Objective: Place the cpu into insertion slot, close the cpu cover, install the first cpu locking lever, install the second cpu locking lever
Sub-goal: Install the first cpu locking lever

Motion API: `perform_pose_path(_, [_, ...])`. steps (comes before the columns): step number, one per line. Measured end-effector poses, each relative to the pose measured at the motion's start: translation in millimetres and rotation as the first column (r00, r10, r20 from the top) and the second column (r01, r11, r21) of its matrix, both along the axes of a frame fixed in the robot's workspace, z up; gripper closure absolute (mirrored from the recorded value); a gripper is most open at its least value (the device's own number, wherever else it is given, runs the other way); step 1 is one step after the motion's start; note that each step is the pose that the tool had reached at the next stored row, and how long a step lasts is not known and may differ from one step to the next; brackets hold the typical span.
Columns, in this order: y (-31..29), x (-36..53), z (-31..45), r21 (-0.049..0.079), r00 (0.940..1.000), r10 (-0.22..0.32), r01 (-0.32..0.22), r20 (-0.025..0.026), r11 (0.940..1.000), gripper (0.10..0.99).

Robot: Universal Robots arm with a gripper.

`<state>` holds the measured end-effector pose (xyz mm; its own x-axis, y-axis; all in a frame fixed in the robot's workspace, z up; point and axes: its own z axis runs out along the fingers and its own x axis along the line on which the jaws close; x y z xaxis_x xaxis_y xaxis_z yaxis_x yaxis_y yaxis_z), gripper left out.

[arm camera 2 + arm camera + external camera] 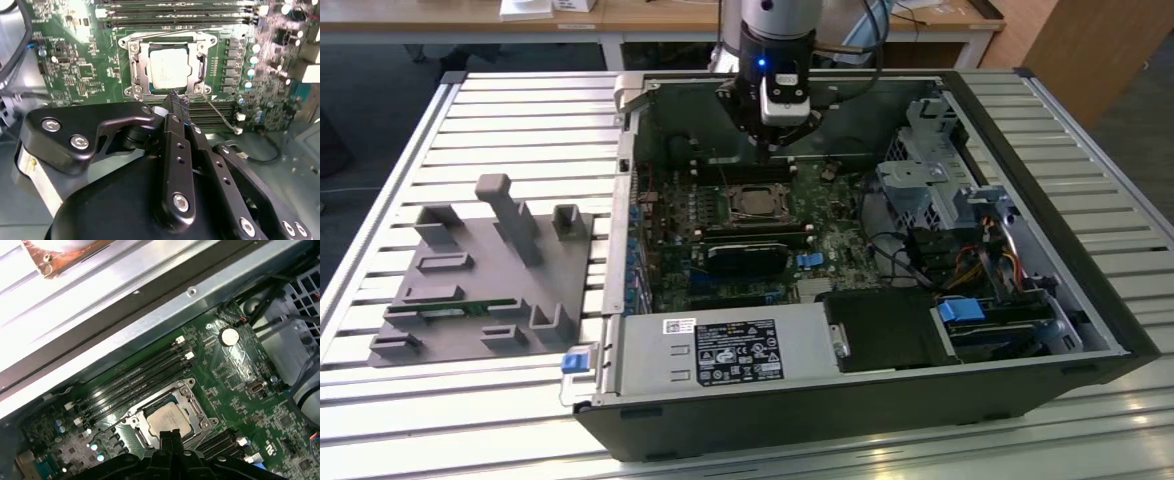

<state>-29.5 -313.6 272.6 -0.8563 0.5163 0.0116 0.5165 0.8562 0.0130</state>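
The cpu (169, 69) is a dull silver square lying flat in the insertion slot (150, 91) on the green motherboard (75, 75). The cpu cover (136, 67), a silver-grey frame, lies down around the chip. A thin metal lever (220, 112) angles away from one socket corner. My gripper (178, 102) hovers just beside the socket's edge, shut, with nothing visible between its fingertips. In the first wrist view the cpu (167, 419) sits just beyond the gripper (167, 437). In the exterior view the gripper (775, 140) hangs inside the open case, above and behind the cpu (754, 203).
Long memory slots (175, 15) flank the socket on both sides. The case's metal wall (150, 315) runs close behind the arm. A drive cage (934, 180) and cables fill the exterior view's right. A grey parts fixture (480, 270) stands outside the case at its left.
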Motion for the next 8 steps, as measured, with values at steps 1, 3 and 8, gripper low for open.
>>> perform_pose_path(1, [0.0,0.0,-0.1,0.000,0.9999,0.015,-0.015,0.0021,0.9999,0.980])
perform_pose_path(3, [0.0,0.0,-0.3,0.000,0.9988,0.048,-0.048,0.0051,0.9989,0.980])
perform_pose_path(8, [0.0,0.0,-1.0,0.000,0.9905,0.137,-0.137,0.0100,0.9906,0.980])
